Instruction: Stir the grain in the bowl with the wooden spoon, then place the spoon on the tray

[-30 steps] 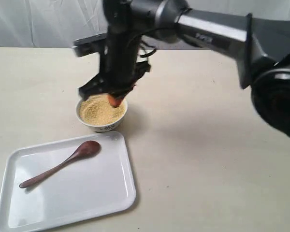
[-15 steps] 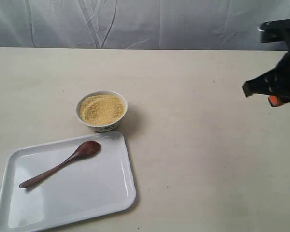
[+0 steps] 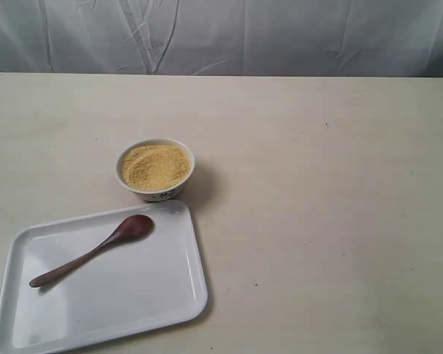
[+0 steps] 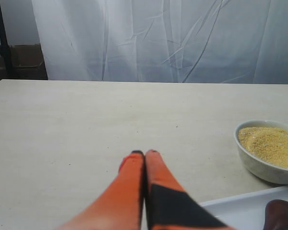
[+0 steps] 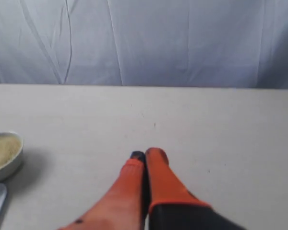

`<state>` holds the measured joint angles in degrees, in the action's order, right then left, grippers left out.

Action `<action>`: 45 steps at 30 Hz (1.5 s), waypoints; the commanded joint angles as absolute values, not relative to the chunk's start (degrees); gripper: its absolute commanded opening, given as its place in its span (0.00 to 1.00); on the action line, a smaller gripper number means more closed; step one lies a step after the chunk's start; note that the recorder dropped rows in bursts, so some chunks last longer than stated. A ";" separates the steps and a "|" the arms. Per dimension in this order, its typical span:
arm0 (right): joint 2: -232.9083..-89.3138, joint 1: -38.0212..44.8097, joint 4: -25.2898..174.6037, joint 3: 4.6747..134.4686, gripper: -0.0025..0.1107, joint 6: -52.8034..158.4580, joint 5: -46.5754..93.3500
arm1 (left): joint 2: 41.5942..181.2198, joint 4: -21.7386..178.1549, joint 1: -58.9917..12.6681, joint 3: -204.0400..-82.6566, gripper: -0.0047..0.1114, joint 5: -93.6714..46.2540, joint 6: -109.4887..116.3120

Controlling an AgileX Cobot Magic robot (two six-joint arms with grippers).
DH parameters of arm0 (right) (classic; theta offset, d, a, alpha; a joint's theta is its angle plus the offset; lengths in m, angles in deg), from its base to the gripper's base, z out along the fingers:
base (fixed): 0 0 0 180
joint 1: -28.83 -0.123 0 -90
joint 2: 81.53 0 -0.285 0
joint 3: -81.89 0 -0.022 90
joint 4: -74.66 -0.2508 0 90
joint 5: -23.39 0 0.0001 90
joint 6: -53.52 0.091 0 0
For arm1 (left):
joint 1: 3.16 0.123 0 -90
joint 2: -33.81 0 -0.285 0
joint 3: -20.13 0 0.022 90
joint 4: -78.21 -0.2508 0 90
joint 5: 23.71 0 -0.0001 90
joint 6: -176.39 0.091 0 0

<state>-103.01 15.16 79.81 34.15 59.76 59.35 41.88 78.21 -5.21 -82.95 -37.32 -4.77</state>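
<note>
I have the bowl (image 3: 156, 193) on the tabletop (image 3: 317, 221) with the grain (image 3: 155, 166) heaped inside it. The tray (image 3: 133, 302) lies just beside the bowl, on the side nearer the exterior camera. The wooden spoon (image 3: 96, 251) rests on the tray, scoop end toward the bowl and handle pointing away from it. My left tool (image 4: 144, 153) is pressed together on nothing, over bare tabletop near the bowl. My right tool (image 5: 146, 154) is likewise together and empty, apart from the bowl.

grain (image 3: 156, 166): golden mound filling the bowl
bowl (image 3: 156, 193): small, white, upright, just beyond tray
wooden spoon (image 3: 92, 251): lying diagonally in tray
tray (image 3: 133, 302): white, flat on tabletop
</note>
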 commanded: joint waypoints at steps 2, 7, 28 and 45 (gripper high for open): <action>-94.03 15.48 79.59 33.97 0.02 59.67 59.56 | 41.59 78.51 -4.95 -82.66 0.04 -36.93 -4.73; -89.37 16.84 78.43 33.84 0.02 59.67 59.53 | 41.59 78.51 -4.95 -82.66 0.04 -36.93 -4.73; -89.31 26.71 75.59 30.89 0.02 59.57 59.05 | 41.59 77.27 -4.95 -82.66 0.04 -36.93 -4.73; -89.31 26.81 75.62 6.36 0.02 59.70 46.72 | 41.59 77.27 -4.95 -82.66 0.04 -36.93 -4.73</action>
<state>-89.71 26.38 75.18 9.15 59.76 49.23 41.88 77.40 -5.21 -82.95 -37.32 -4.77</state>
